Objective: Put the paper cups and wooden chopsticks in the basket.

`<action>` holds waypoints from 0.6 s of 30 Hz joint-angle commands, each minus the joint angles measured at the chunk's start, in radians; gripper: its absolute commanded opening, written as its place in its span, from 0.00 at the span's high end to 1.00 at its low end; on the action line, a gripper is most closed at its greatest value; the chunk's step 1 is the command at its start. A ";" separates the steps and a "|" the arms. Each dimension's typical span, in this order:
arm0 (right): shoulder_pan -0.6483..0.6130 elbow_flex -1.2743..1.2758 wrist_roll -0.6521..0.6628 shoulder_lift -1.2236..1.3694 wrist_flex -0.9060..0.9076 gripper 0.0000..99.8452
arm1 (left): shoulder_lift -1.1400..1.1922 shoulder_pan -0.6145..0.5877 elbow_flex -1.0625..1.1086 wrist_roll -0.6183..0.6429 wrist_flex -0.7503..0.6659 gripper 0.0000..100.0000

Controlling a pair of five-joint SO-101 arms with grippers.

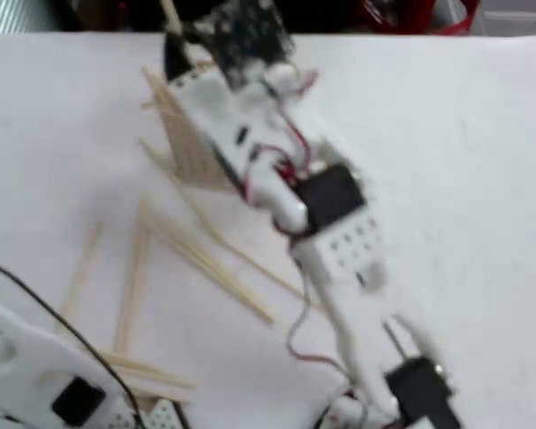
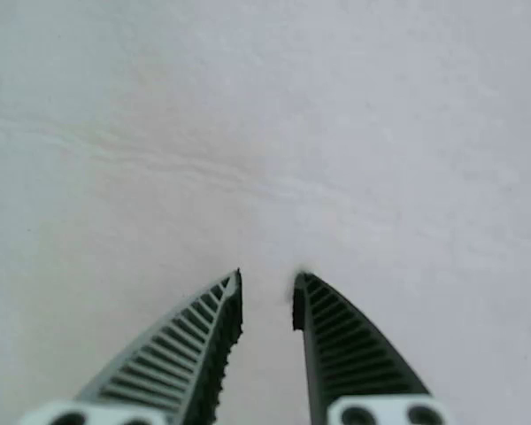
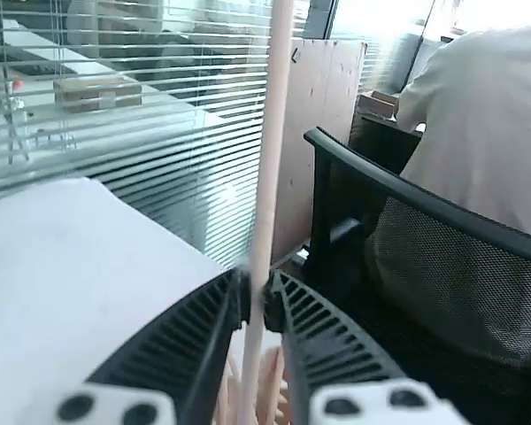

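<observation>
**Right gripper pinching 1 chopstick near the basket; left gripper parted over bare table**

1. Right arm (image 1: 322,206): lies stretched across the white table (image 1: 464,161) toward its far edge.
2. Right gripper (image 3: 257,288): the fingers are pressed onto 1 wooden chopstick (image 3: 274,133). It stands upright between the tips and rises past the window blinds (image 3: 115,106), with a black chair (image 3: 407,221) behind. Pale wooden pieces show just beneath the fingers, but what they are cannot be told from the wrist view.
3. Basket (image 1: 192,143): in the high view it is a pale basket with small holes in its side, beside the forward end of the right arm, near the table's far edge. It is blurred, and its contents cannot be told.
4. Loose chopsticks (image 1: 210,259): several lie flat on the table on the near side of the basket, fanned at different angles and apart from both grippers. A few more lie close to the left arm (image 1: 27,366) at the near left corner.
5. Left gripper (image 2: 265,288): the fingers stand a narrow gap apart, tips aimed at the table, with bare surface showing through the gap.
</observation>
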 commanded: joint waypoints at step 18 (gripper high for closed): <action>0.068 -0.377 -0.032 0.498 -0.119 0.92 | -0.012 0.007 -0.014 -0.006 -0.014 0.88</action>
